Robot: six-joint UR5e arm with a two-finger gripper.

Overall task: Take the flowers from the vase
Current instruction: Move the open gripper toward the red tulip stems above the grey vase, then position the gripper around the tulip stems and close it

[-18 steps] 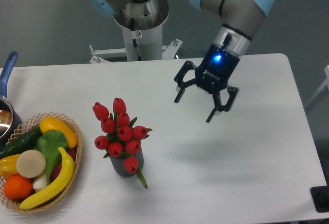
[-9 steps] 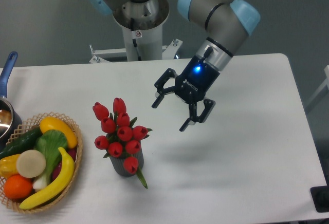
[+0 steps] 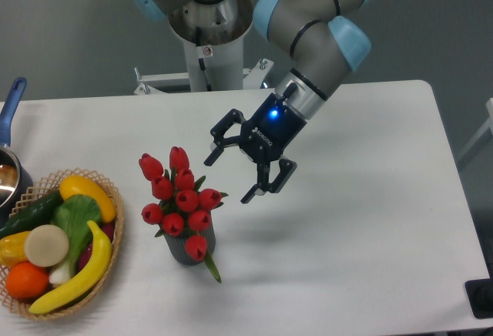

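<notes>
The flowers, a bunch of red tulip buds with green leaves, stand upright in the vase, a small dark grey ribbed cylinder left of the table's middle. One bud and a leaf hang over the vase's front. My gripper hovers just to the right of the bunch and a little above it, its fingers spread open and pointing down-left toward the buds. Nothing is between the fingers, and they do not touch the flowers.
A wicker basket of fruit and vegetables sits at the left edge. A metal pot with a blue handle is partly cut off at the far left. The arm's base column stands behind the table.
The gripper has swept left and slightly down across the table, from the right-centre toward the flowers, staying open. The flowers and vase have not moved.
</notes>
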